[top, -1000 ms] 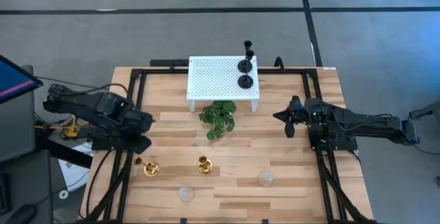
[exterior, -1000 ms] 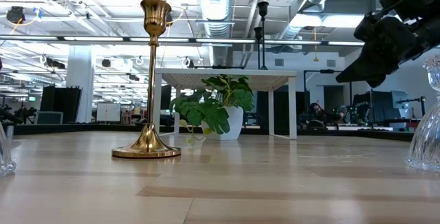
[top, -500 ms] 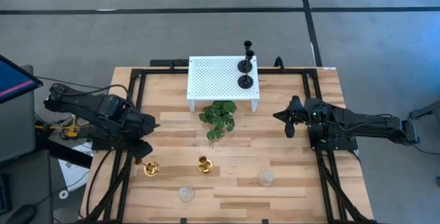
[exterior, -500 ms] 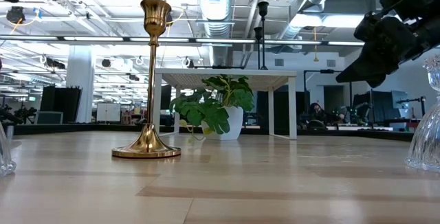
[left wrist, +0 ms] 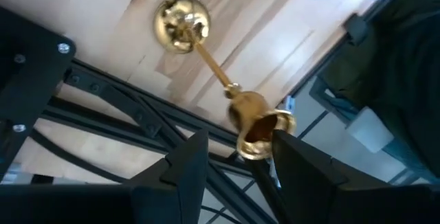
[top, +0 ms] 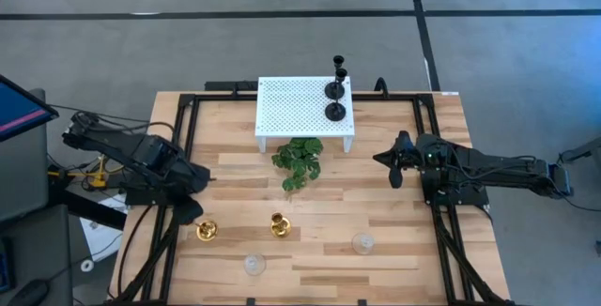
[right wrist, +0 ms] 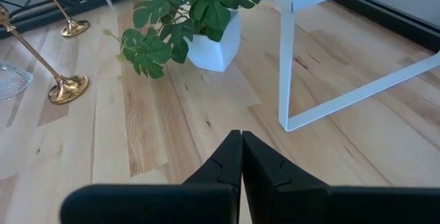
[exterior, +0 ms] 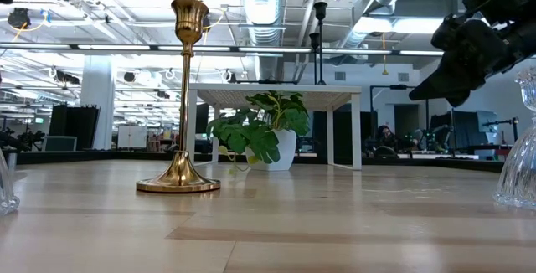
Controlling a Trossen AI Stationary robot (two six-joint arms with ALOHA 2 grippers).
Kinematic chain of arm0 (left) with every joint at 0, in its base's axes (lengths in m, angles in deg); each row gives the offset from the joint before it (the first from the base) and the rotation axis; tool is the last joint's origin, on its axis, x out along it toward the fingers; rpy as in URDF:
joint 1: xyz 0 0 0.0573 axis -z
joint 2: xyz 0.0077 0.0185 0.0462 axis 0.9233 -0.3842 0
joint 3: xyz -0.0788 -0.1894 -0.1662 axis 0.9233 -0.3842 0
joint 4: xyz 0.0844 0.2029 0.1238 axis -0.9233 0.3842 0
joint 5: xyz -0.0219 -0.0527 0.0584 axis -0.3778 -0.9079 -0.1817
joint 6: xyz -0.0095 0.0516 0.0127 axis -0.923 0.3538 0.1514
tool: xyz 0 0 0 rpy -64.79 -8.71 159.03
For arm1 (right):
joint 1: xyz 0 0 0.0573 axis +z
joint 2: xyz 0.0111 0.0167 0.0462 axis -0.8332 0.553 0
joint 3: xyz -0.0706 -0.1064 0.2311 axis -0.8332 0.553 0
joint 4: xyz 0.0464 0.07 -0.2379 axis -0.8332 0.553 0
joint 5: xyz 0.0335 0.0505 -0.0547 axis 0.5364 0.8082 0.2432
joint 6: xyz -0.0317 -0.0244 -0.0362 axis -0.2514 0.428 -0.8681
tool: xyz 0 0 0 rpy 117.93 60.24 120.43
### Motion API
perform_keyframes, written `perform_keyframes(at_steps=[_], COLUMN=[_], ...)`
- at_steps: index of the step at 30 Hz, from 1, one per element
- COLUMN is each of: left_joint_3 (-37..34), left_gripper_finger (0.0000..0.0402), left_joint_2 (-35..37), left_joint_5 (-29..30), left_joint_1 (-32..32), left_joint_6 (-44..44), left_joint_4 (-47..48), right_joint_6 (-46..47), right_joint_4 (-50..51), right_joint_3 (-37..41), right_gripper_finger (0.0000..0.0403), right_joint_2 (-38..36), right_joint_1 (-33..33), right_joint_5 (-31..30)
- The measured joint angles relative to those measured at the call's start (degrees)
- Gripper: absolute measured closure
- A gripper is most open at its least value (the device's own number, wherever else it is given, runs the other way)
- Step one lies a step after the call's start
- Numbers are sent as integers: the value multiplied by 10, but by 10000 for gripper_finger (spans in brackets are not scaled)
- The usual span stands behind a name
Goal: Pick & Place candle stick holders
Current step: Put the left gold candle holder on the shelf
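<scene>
left gripper (left wrist: 234, 157) at the cup of a tall gold holder; no writing readable anywhere.

landmark: white perforated stand (top: 302, 107) at the table's far middle. two black holders (top: 335, 88) stand on its right end; the green plant (top: 298, 161) sits just in front of it. two gold holders stand well in front: one (top: 206, 230) to the left, one (top: 278, 223) about under the plant. two clear glass holders (top: 254, 265) (top: 362, 242) sit nearer still to the front edge. left gripper hangs over the left gold holder (left wrist: 221, 80), fingers (left wrist: 186, 170) narrowly apart, flanking its cup; contact cannot be told. right gripper (right wrist: 240, 148) waits right of the stand, fingers pressed together, empty.
</scene>
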Motion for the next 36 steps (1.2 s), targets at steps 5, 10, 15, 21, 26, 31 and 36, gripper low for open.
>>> perform_keyframes(at_steps=[5,10,15,21,26,31,36], left_joint_3=[-35,-48,-49,-48,-48,-44,-14], left_gripper_finger=[240,250,287,362,381,380,382], left_joint_2=[0,0,0,0,1,0,-1], left_joint_5=[0,-4,-4,-3,-3,-4,-5], left_joint_1=[0,0,0,0,0,0,0], left_joint_6=[2,2,2,1,0,0,-15], left_joint_4=[-4,-9,-21,-23,-26,-19,8], right_joint_6=[12,12,12,12,11,8,5], right_joint_4=[0,0,0,0,0,2,2], right_joint_3=[0,0,0,0,0,0,0], right_gripper_finger=[403,403,403,403,403,403,403], right_joint_2=[0,0,0,0,0,0,0], right_joint_1=[0,0,0,0,0,0,0], right_joint_5=[0,0,0,0,0,0,0])
